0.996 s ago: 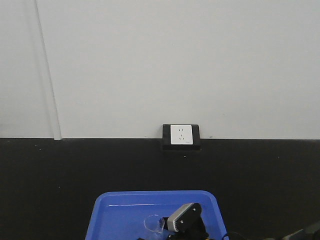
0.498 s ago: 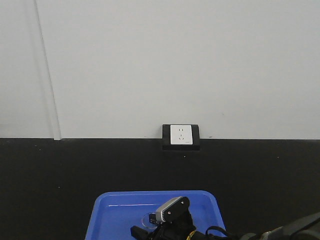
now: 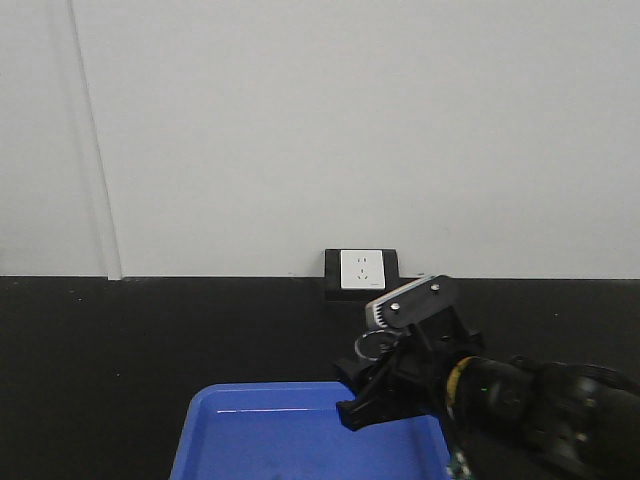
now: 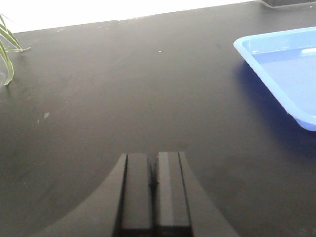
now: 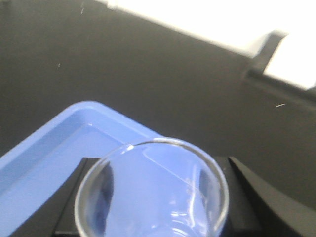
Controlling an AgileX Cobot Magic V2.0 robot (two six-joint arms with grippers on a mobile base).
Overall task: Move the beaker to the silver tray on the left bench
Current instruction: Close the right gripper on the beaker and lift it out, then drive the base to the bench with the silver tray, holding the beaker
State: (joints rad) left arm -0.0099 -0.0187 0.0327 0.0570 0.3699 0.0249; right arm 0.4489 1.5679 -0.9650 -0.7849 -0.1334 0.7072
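My right gripper [image 5: 154,217] holds small clear glass beaker [image 5: 150,190] over blue plastic tray's [image 3: 230,420] far-right part; black-framed white wall socket [image 3: 361,270] behind.

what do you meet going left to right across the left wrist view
plant leaves → left gripper → blue tray

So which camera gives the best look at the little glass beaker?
The right wrist view: the beaker fills the lower frame, round rim clear, black fingers either side. The front view shows only a faint glint of glass in the right claw. The left wrist view misses it, showing just the blue tray and black worktop.
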